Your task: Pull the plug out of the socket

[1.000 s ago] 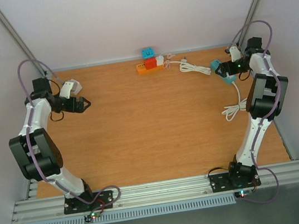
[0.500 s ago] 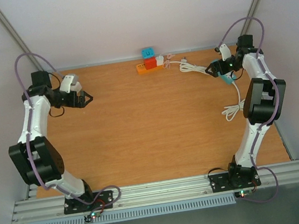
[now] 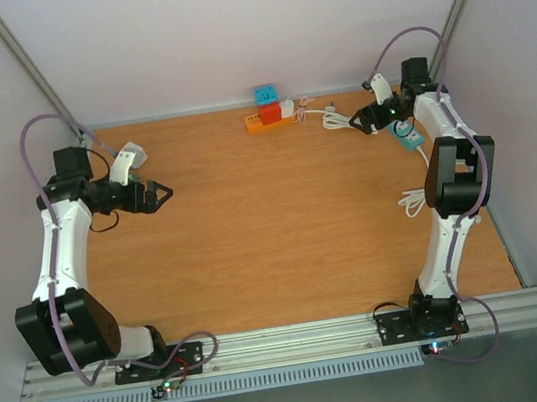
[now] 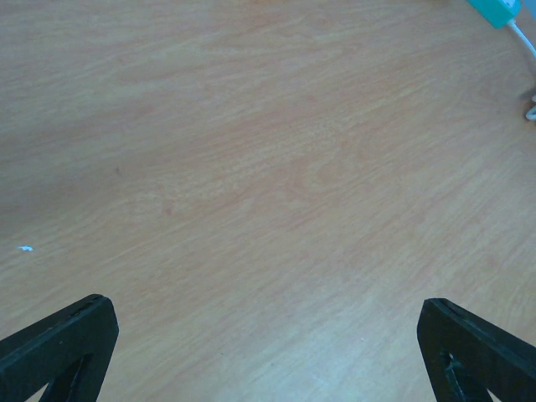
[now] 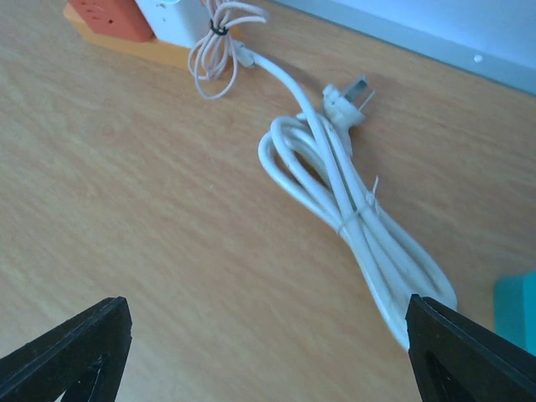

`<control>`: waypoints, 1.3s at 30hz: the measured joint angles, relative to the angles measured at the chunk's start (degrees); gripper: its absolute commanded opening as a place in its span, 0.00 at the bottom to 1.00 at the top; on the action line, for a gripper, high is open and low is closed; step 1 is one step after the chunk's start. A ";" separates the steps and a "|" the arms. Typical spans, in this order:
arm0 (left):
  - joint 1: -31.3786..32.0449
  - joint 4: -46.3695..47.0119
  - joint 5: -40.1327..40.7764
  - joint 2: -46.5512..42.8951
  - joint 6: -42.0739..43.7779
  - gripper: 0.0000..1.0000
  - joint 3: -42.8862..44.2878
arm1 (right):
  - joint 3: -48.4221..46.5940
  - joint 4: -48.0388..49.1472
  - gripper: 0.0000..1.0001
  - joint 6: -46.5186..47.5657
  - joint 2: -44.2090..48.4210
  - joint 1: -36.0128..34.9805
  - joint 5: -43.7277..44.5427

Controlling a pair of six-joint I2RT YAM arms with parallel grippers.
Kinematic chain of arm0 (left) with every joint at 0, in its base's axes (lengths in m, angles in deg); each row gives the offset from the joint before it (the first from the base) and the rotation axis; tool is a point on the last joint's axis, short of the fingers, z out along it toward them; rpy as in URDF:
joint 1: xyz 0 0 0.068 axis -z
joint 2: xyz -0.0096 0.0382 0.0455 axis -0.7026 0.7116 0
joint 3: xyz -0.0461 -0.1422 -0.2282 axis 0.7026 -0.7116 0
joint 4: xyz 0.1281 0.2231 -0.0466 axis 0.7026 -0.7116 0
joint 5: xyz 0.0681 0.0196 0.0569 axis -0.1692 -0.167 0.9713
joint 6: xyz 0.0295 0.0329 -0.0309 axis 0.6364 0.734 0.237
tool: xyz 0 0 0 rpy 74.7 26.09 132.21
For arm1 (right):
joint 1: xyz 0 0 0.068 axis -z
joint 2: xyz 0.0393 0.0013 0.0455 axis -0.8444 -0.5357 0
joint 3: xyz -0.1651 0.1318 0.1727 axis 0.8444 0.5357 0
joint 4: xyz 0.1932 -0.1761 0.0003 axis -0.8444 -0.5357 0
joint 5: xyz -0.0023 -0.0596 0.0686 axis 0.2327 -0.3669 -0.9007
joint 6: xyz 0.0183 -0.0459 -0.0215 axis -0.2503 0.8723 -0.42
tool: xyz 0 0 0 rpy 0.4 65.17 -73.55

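An orange power strip (image 3: 257,122) lies at the back middle of the table. A blue plug (image 3: 265,94), a red block (image 3: 269,112) and a white plug (image 3: 287,108) sit on it. In the right wrist view the strip (image 5: 126,46), the red block (image 5: 109,17) and the white plug (image 5: 172,15) show at the top left. My right gripper (image 3: 359,119) is open and empty, over a coiled white cable (image 5: 352,209), right of the strip. My left gripper (image 3: 161,193) is open and empty over bare wood at the left, far from the strip.
The coiled cable ends in a loose pronged plug (image 5: 345,99). A thin tied cord (image 5: 219,46) lies beside the white plug. A teal socket block (image 3: 405,135) lies under the right arm, with another white cable (image 3: 412,202) nearer the front. Walls stand close at both sides.
My right gripper has moved left and toward the back, off the teal block and over the cable coil. My left arm has swung its elbow nearer; its gripper has shifted slightly forward.
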 measured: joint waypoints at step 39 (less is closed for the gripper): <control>0.00 10.16 -0.31 -12.17 -5.66 1.00 -9.51 | -11.91 2.84 0.47 -0.96 -20.39 -8.35 8.35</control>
